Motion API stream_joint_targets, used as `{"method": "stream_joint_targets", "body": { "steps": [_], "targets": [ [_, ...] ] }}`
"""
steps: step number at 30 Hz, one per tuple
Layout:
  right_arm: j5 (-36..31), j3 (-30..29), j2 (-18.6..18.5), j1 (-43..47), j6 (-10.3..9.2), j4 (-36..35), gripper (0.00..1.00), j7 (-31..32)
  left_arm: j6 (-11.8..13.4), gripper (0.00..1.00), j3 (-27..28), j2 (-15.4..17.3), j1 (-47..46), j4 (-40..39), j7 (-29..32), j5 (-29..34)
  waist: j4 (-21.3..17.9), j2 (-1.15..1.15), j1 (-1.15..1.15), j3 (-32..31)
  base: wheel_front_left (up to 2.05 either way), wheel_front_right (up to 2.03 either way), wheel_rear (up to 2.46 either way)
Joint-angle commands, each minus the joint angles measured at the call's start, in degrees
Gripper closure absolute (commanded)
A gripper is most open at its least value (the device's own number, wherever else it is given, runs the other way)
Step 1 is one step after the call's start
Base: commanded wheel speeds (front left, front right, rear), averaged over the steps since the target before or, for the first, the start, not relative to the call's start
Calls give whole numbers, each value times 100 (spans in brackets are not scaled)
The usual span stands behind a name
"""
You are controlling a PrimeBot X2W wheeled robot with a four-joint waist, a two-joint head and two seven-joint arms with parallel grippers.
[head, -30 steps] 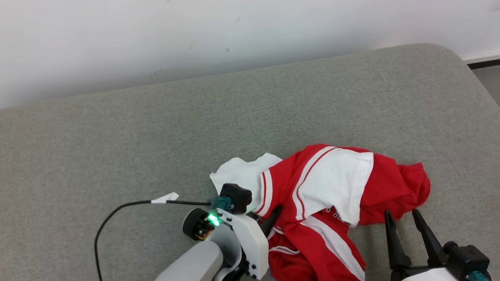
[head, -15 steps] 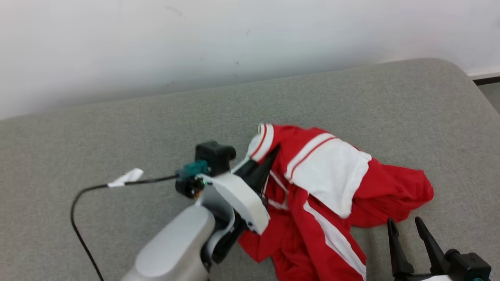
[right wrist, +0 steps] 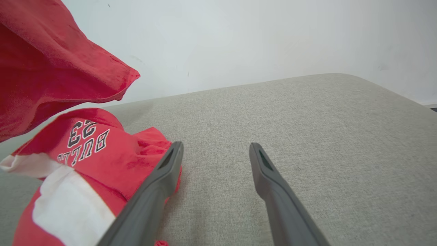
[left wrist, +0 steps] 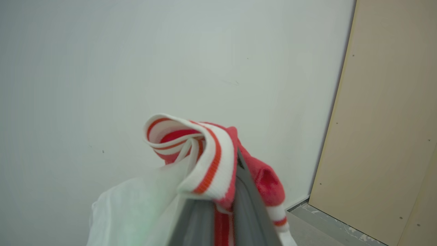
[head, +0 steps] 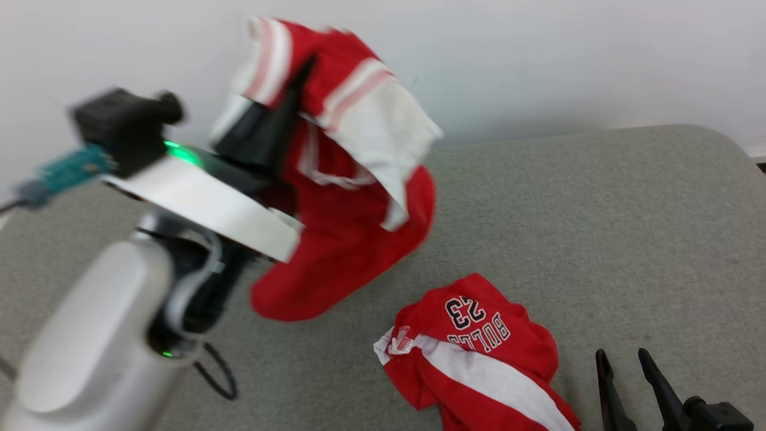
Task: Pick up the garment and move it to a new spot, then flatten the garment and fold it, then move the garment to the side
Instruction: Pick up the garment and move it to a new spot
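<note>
You have two grippers and two red-and-white pieces of clothing to keep track of. Your left gripper [head: 302, 75] is clamped fully shut on the garment [head: 353, 239], pinching its striped ribbed edge between the fingers [left wrist: 201, 222]. It is held high in the air, and the rest of the cloth hangs down from it, clear of the cushion [head: 598, 209]. This part of the head view is blurred, so you cannot read the garment's finer detail there. The second piece [head: 479, 341] lies crumpled on the cushion near you, below and to the right of the hanging one and apart from it. It is red with one broad white stripe and the print "BULLS 23". Your right gripper [head: 622, 359] sits low at the near right with its jaws spread wide and nothing between them. In its wrist view, one finger [right wrist: 153, 191] lies just beside the second piece's edge; whether they touch, you cannot tell. The single grey fabric cushion has a rounded far corner and sits against a plain white wall [head: 568, 60]. One black cable [head: 215, 383] loops by the left arm. The left wrist view adds one tan panel [left wrist: 392, 119] and a strip of grey floor [left wrist: 327, 225].
</note>
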Motion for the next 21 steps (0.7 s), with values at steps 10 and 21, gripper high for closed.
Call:
{"method": "stream_joint_targets", "body": {
  "steps": [10, 21],
  "targets": [
    [-40, -30, -15, 228, -16, -28, 0, 5, 393, 100, 1449, 1737, 318, 177, 447, -95, 533, 0, 0, -44, 0, 0, 0],
    [-74, 28, -93, -13, -16, -69, 0, 5, 327, 100, 2154, 2469, 606, 2084, 243, -213, 952, 0, 0, 368, 0, 0, 0]
  ]
}}
